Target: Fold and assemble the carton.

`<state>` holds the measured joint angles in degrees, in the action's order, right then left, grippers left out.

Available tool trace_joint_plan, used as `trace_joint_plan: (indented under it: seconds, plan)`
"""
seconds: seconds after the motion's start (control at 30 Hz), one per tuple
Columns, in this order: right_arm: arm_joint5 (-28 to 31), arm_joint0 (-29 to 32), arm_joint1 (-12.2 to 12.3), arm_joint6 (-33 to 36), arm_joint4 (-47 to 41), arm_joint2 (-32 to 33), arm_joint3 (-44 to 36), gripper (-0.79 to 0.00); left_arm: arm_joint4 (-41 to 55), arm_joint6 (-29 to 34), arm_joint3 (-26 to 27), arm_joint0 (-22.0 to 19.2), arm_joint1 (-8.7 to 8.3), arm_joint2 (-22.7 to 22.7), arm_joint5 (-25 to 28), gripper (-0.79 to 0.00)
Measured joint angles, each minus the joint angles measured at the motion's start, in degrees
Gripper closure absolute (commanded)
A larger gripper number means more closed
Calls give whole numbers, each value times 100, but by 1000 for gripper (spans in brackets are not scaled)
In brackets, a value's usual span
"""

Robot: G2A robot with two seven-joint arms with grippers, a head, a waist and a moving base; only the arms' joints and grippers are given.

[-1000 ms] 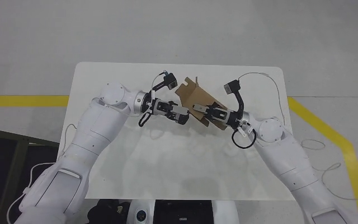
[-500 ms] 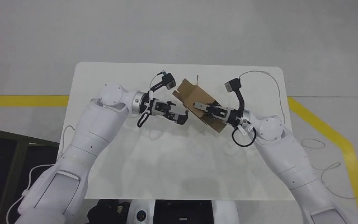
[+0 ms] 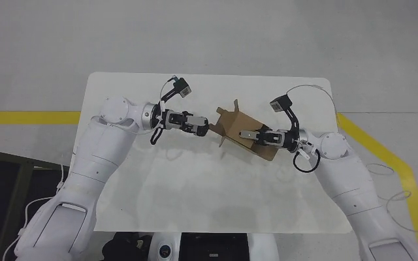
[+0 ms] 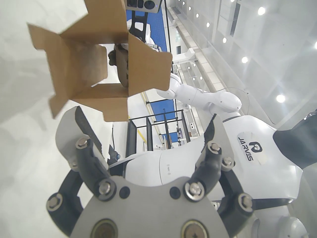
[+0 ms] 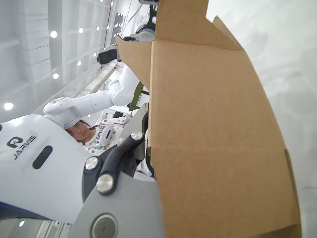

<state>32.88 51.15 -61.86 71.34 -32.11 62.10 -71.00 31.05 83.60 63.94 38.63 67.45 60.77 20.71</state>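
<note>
Top view: I read the brown corrugated cardboard carton (image 3: 247,124) over the middle of the white rectangular table (image 3: 130,91), slightly toward the right arm's side. It lies on its side, with its open end and four spread flaps turned toward the left arm. The right gripper (image 3: 247,136) is clamped on one side wall of the carton. In the right wrist view one of its fingers (image 5: 139,121) lies against the panel's face, and the opposite one is hidden behind the cardboard. In the left wrist view I see the dark tip of that gripper inside the carton's cavity. The left gripper (image 3: 204,130) sits just beside the nearest flap, apart from it. Its jaws stand wide open and hold nothing; the left wrist view shows both fingertips, with the carton's flaps beyond them. I cannot tell whether the carton's lower edge touches the table surface.
</note>
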Motion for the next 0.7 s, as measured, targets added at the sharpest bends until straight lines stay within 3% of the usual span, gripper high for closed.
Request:
trace_joint_plan:
  seconds: [0.27,0.7]
  plan:
    - [-770,-164,60,778,-546,-78,66,0,-406,-284,279,275,-165,266,282,-785]
    - [-948,-402,133,956,-966,97,-48,0,-824,-259,-190,350,-238,147,-51,-785]
